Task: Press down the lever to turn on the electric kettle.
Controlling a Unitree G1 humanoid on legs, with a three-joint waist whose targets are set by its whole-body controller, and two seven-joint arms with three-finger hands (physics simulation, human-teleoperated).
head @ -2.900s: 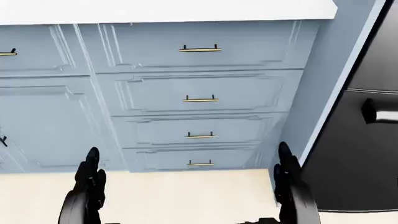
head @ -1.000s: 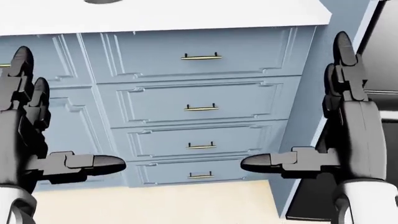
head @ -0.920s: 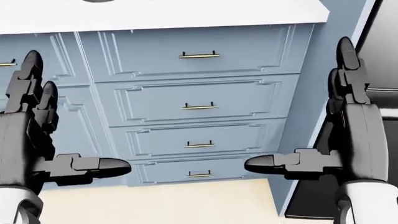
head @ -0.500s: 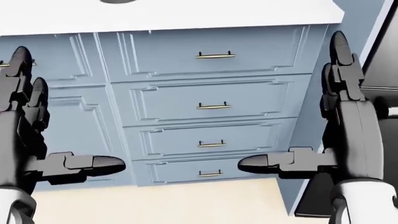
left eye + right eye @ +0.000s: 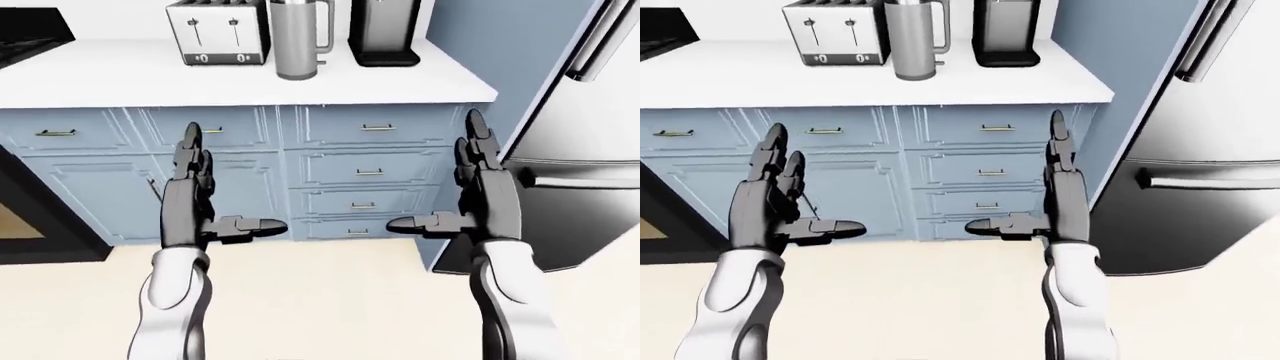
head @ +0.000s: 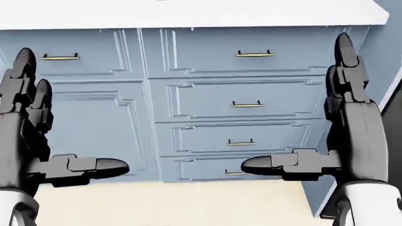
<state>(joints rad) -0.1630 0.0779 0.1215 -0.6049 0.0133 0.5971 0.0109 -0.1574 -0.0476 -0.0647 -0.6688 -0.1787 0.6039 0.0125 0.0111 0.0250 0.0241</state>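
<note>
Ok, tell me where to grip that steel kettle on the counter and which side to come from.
Grip the kettle by its looped handle, which sticks out on the view's right, so come from that side, likely with the right hand. The toaster crowds its left and the smooth round body offers little purchase. The lever itself is not visible.

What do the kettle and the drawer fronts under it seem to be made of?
The kettle looks like brushed steel: grey, with soft vertical sheen, though it is a render. The drawer fronts look like painted wood, matte pale blue with moulded panels; their handles look brass-toned.
</note>
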